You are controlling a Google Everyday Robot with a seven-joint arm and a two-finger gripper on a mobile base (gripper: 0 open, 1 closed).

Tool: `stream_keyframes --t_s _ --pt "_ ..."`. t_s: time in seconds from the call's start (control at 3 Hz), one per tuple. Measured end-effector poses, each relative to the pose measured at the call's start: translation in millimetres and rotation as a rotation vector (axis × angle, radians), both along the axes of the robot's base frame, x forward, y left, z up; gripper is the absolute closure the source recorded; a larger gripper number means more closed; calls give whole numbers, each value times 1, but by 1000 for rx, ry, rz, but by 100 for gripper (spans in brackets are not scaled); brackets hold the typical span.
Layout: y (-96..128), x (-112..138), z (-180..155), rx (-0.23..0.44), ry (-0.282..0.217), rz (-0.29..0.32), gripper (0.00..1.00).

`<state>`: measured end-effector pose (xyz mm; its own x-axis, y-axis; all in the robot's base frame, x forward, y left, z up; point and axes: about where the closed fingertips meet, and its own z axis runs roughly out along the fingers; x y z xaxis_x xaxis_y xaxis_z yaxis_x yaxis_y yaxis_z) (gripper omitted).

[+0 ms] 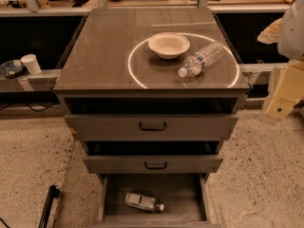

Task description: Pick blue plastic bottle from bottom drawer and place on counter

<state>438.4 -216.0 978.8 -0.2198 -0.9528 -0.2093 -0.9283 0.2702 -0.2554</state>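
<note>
The blue plastic bottle (144,202) lies on its side on the floor of the bottom drawer (183,198), which is pulled open at the bottom of the grey cabinet. Its cap end points right. The counter (102,56) is the dark glossy cabinet top with a thin white circle. My gripper (281,101) is at the right edge of the view, beside the cabinet well above counter height, far from the bottle and holding nothing that I can see.
A white bowl (168,45) and a clear water bottle (202,58) lying on its side sit inside the circle. Two upper drawers (152,126) with black handles are partly open. A white cup (31,63) stands on a ledge at the left. A black pole (47,205) lies on the floor.
</note>
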Motion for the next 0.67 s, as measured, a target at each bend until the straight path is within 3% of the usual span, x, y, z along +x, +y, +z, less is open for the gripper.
stream_keyframes --t_s 0.33,0.67 --pt "0 0 0 0 0 0 0" --pt "3 3 -5 45 -7 12 0"
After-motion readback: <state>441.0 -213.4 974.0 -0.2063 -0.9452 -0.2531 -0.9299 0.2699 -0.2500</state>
